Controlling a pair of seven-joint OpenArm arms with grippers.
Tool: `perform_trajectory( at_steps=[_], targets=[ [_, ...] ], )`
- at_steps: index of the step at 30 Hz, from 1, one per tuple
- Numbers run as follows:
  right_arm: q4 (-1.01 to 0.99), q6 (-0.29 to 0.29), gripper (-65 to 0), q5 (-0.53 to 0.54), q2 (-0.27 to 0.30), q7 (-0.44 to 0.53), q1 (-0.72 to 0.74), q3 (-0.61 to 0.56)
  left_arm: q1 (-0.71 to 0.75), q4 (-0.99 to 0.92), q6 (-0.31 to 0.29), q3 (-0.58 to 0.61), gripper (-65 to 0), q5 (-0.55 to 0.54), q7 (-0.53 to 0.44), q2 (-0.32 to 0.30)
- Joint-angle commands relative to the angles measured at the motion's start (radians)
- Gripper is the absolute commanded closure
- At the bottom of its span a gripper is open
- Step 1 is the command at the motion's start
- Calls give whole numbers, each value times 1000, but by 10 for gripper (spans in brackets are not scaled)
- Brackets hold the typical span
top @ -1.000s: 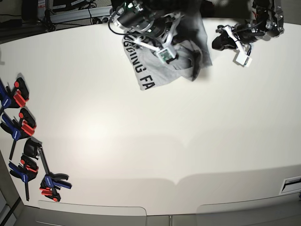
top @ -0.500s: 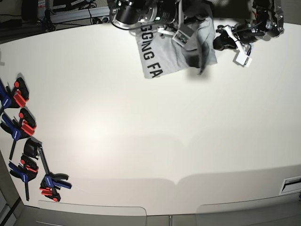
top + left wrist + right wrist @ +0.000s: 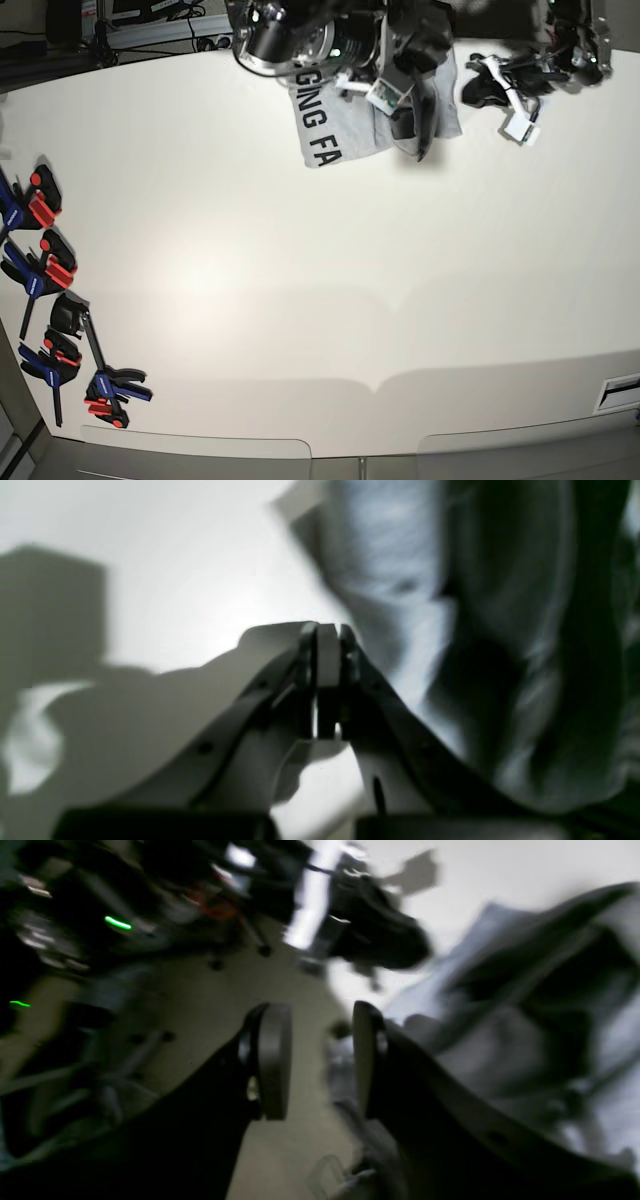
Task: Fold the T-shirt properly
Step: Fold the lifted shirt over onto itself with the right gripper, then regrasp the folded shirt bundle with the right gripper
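Note:
The light grey T-shirt point(image 3: 335, 125) lies bunched at the far edge of the white table, with dark letters showing on its near-left part. My right gripper point(image 3: 402, 118) hangs over the shirt's right side. In the right wrist view the right gripper point(image 3: 317, 1060) is open, a clear gap shows between its pads, and the crumpled T-shirt point(image 3: 500, 1040) is just to the right. My left gripper point(image 3: 468, 93) sits beside the shirt's right edge. The left wrist view shows the left gripper point(image 3: 327, 645) shut on nothing, with the T-shirt point(image 3: 400, 580) blurred beyond it.
Several blue and red clamps point(image 3: 45, 270) lie along the table's left edge. The table's far edge point(image 3: 150, 55) runs just behind the shirt, with cables and dark equipment beyond it. A white block point(image 3: 520, 130) hangs off the left arm.
The right arm carried the shirt up and to the right, toward the far edge, and its jaws have opened. The left arm has hardly moved and stays shut.

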Motion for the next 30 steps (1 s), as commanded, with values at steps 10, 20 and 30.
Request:
perform_trajectory(
  at_steps=[10, 20, 30],
  targets=[
    [35, -298, 0, -536, -8, 160, 28, 17, -1, 375, -41, -55, 0, -210, 64, -7],
    [35, -328, 0, -395, -8, 190, 27, 352, -18, 414, -41, 264, 0, -112, -7, 33],
    [-56, -157, 0, -29, -8, 187, 27, 478, -85, 349, 210, 411, 0, 201, -105, 84]
  ],
)
